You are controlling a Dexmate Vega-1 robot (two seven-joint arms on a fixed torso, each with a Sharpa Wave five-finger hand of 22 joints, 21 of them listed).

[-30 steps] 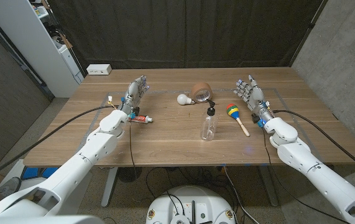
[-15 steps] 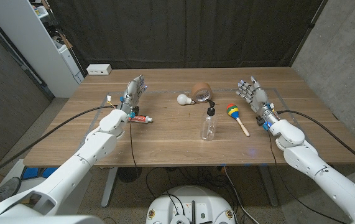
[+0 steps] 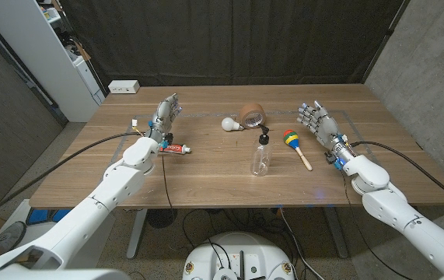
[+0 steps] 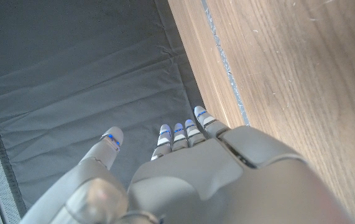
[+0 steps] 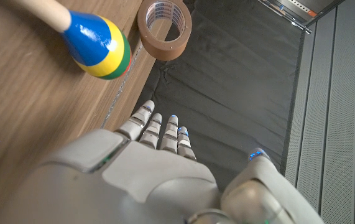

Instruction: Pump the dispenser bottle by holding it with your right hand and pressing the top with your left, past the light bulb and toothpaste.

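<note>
Nothing done yet: dispenser bottle (image 3: 260, 156) stands untouched at table centre, light bulb (image 3: 228, 124) at its 11 o'clock, toothpaste (image 3: 176, 148) at 9; right hand (image 3: 317, 122) at 2 and left hand (image 3: 166, 114) at 10, both open-fingered, hold nothing.

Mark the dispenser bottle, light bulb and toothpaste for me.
dispenser bottle (image 3: 260, 159), head view, clear body.
light bulb (image 3: 228, 124), head view, white globe.
toothpaste (image 3: 176, 148), head view, middle of tube.
</note>
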